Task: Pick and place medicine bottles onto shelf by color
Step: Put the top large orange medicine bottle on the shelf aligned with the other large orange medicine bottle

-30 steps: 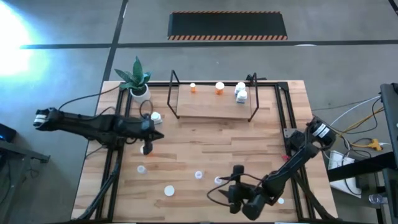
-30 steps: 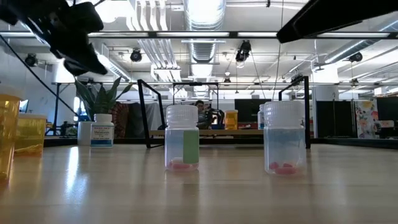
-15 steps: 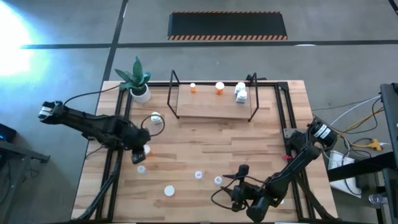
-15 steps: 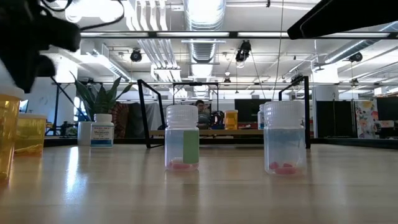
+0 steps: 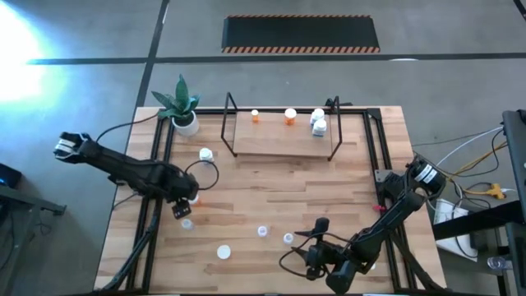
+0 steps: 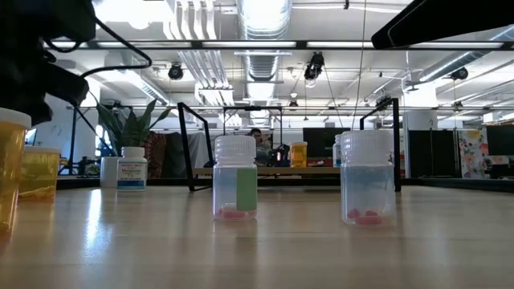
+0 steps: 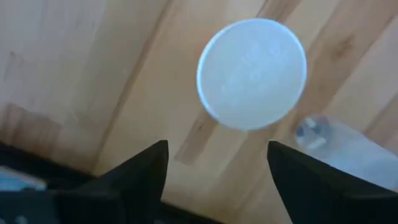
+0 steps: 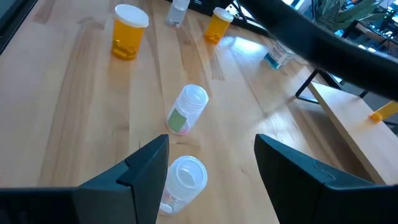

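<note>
Left gripper (image 5: 182, 209) spread open over a bottle; right gripper (image 5: 315, 261) open and empty at the near edge.

On the shelf (image 5: 279, 141) I count four bottles: two orange (image 5: 255, 116) and two white (image 5: 318, 125), the white pair touching at its right end. Loose on the table (image 5: 271, 193) are seven: two clear (image 5: 262, 232), one white by the plant (image 5: 180, 104), three near the left gripper, and one by the right arm. In the left wrist view a white cap (image 7: 251, 73) sits just beyond the spread fingers (image 7: 135, 174), seen from above and not between them. The right arm waits with its open fingers (image 8: 142, 168) pointing at the two clear bottles.
</note>
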